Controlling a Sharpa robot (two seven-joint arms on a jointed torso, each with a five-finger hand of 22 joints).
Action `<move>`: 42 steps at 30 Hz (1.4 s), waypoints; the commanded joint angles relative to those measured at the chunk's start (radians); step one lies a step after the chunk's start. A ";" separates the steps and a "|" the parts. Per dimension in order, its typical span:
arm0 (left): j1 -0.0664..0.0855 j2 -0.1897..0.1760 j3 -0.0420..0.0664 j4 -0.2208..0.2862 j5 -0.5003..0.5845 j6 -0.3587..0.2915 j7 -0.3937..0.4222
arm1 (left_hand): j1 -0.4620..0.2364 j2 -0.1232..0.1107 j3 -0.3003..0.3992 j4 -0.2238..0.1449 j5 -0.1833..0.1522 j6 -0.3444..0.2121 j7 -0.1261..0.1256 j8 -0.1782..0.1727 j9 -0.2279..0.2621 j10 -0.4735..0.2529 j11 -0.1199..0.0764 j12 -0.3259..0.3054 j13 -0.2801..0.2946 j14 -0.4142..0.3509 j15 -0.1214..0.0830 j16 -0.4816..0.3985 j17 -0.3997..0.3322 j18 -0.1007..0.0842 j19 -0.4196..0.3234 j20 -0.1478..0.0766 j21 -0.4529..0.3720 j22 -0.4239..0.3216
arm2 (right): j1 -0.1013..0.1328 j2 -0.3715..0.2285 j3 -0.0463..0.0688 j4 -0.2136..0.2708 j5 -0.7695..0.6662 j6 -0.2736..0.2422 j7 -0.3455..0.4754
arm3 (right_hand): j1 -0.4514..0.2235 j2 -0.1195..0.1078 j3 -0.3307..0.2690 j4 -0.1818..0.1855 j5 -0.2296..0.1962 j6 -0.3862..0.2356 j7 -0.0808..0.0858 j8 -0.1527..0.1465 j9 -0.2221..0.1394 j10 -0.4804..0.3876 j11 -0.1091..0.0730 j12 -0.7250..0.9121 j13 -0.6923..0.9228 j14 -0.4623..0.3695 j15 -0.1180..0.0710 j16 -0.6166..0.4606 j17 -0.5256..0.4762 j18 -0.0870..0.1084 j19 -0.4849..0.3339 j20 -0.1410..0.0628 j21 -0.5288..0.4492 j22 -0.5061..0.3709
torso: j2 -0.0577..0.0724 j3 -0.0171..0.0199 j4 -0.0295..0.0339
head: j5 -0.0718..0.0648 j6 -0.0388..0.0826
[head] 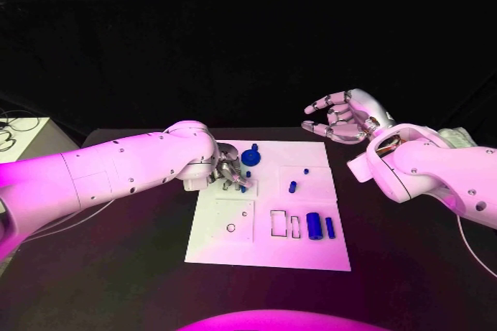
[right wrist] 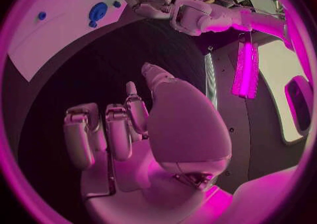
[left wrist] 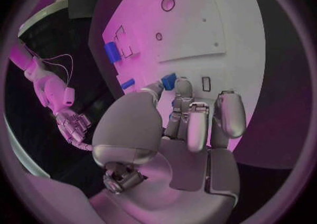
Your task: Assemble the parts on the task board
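The white task board [head: 271,250] lies in the middle of the black table. My left hand [head: 229,174] hovers over its back left part and reaches for a small blue part [left wrist: 169,81] with thumb and a fingertip, close above the board [left wrist: 218,23]. A round blue part [head: 252,157] sits just behind that hand. Two small blue pieces [head: 293,187] lie mid-board. A blue cylinder [head: 314,225] and a blue bar [head: 330,227] sit at the front right. My right hand [head: 347,116] is raised beyond the board's back right corner, fingers apart, holding nothing.
Several outlined slots [head: 279,223] and round holes [head: 233,226] mark the board's front half. White cables and a pale box [head: 21,138] lie off the table's far left. Bare black table surrounds the board.
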 commanded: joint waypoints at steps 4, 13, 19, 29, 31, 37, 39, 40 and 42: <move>0.001 0.006 0.000 -0.001 0.010 0.008 0.000 | 0.026 0.006 0.027 0.000 0.006 -0.010 -0.001 0.002 0.007 -0.008 -0.001 0.006 0.000 0.071 0.004 0.004 0.208 -0.018 0.003 0.000 0.006 0.001 | 0.000 0.002 0.000 -0.002 -0.001 0.025 0.000 | -0.007 -0.004 0.003 0.001 -0.001 -0.009 0.000 0.004 0.001 -0.007 0.001 -0.004 0.046 0.104 -0.004 0.006 0.263 -0.014 0.106 -0.005 0.002 0.263 | 0.000 0.0002 -0.0007 | 0.000 -0.003; 0.001 0.007 -0.001 -0.001 0.043 0.003 0.001 | 0.084 -0.003 0.114 -0.009 0.005 -0.011 -0.007 0.006 0.031 -0.007 -0.007 0.007 0.000 0.074 -0.001 0.007 0.212 -0.018 0.004 -0.003 0.008 0.005 | -0.001 0.008 0.000 -0.008 -0.001 0.033 -0.003 | -0.009 -0.003 0.005 0.002 -0.001 -0.010 0.000 0.004 0.001 -0.007 0.001 -0.004 0.046 0.104 -0.004 0.006 0.263 -0.014 0.106 -0.005 0.002 0.263 | 0.000 0.0001 0.0004 | 0.000 -0.006; 0.001 -0.002 -0.001 0.005 0.072 -0.005 0.002 | 0.144 -0.049 0.302 -0.054 0.006 -0.016 -0.011 0.024 0.077 0.004 -0.013 0.002 -0.002 0.080 -0.007 0.012 0.221 -0.019 0.004 -0.009 0.010 0.008 | -0.001 0.008 -0.001 -0.010 0.000 0.038 -0.006 | -0.011 -0.003 0.005 0.003 -0.002 -0.010 0.000 0.005 0.001 -0.007 0.001 -0.004 0.046 0.104 -0.004 0.006 0.263 -0.014 0.106 -0.005 0.002 0.263 | 0.000 0.0003 0.0005 | 0.000 -0.006; 0.001 -0.037 0.003 0.026 0.102 -0.066 0.006 | 0.043 -0.115 0.554 -0.163 0.009 -0.024 -0.013 0.073 0.177 0.036 -0.017 0.019 0.016 0.090 -0.010 0.020 0.236 -0.022 0.015 -0.012 0.019 0.026 | -0.002 0.005 -0.001 -0.012 0.004 0.044 -0.009 | -0.014 -0.004 0.006 0.005 -0.005 -0.010 0.000 0.006 0.001 -0.007 0.001 -0.004 0.045 0.104 -0.004 0.006 0.263 -0.014 0.106 -0.005 0.002 0.263 | 0.000 0.0005 0.0020 | -0.002 -0.006; 0.001 -0.043 0.005 0.030 0.104 -0.076 0.006 | 0.022 -0.124 0.584 -0.182 0.013 -0.022 -0.016 0.080 0.191 0.043 -0.018 0.025 0.022 0.092 -0.012 0.022 0.241 -0.022 0.017 -0.013 0.020 0.029 | -0.003 0.005 -0.001 -0.013 0.005 0.046 -0.010 | -0.014 -0.004 0.006 0.005 -0.005 -0.010 0.000 0.006 0.001 -0.007 0.001 -0.004 0.045 0.104 -0.004 0.006 0.263 -0.014 0.106 -0.005 0.002 0.263 | 0.000 0.0009 0.0015 | 0.000 -0.007; 0.001 -0.052 0.007 0.039 0.101 -0.093 0.006 | -0.050 -0.148 0.646 -0.227 0.078 -0.006 -0.026 0.108 0.227 0.075 -0.028 0.051 0.049 0.104 -0.021 0.033 0.260 -0.025 0.030 -0.021 0.029 0.046 | -0.004 0.005 -0.002 -0.016 0.007 0.051 -0.010 | -0.016 -0.005 0.006 0.006 -0.006 -0.010 0.000 0.006 0.002 -0.007 0.001 -0.004 0.045 0.104 -0.004 0.006 0.263 -0.014 0.106 -0.005 0.002 0.263 | 0.000 0.0010 0.0006 | 0.002 -0.008; 0.001 -0.053 0.007 0.041 0.091 -0.099 0.006 | -0.083 -0.159 0.660 -0.245 0.143 0.005 -0.033 0.122 0.241 0.101 -0.034 0.076 0.076 0.106 -0.027 0.035 0.263 -0.028 0.040 -0.027 0.036 0.059 | -0.005 0.005 -0.002 -0.017 0.007 0.053 -0.011 | -0.016 -0.005 0.006 0.006 -0.006 -0.010 0.000 0.006 0.002 -0.007 0.001 -0.004 0.045 0.104 -0.004 0.006 0.263 -0.014 0.106 -0.005 0.002 0.263 | 0.000 0.0007 0.0007 | 0.002 -0.009; 0.001 -0.053 0.007 0.042 0.084 -0.104 0.007 | -0.087 -0.160 0.662 -0.248 0.148 0.006 -0.033 0.123 0.243 0.103 -0.035 0.078 0.077 0.106 -0.028 0.035 0.263 -0.028 0.041 -0.027 0.036 0.059 | -0.005 0.005 -0.002 -0.018 0.008 0.054 -0.011 | -0.016 -0.005 0.006 0.006 -0.006 -0.010 0.000 0.006 0.002 -0.007 0.001 -0.004 0.045 0.104 -0.004 0.006 0.263 -0.014 0.106 -0.005 0.002 0.263 | 0.000 0.0006 0.0009 | 0.002 -0.009; 0.001 -0.051 0.006 0.042 0.068 -0.113 0.007 | -0.093 -0.161 0.664 -0.252 0.155 0.007 -0.035 0.125 0.246 0.106 -0.037 0.080 0.080 0.106 -0.029 0.035 0.263 -0.029 0.043 -0.029 0.037 0.063 | -0.005 0.005 -0.002 -0.018 0.008 0.056 -0.011 | -0.018 -0.005 0.005 0.007 -0.007 -0.011 0.000 0.007 0.002 -0.007 0.001 -0.004 0.045 0.104 -0.004 0.006 0.263 -0.014 0.106 -0.004 0.002 0.263 | 0.000 0.0011 0.0011 | 0.003 -0.011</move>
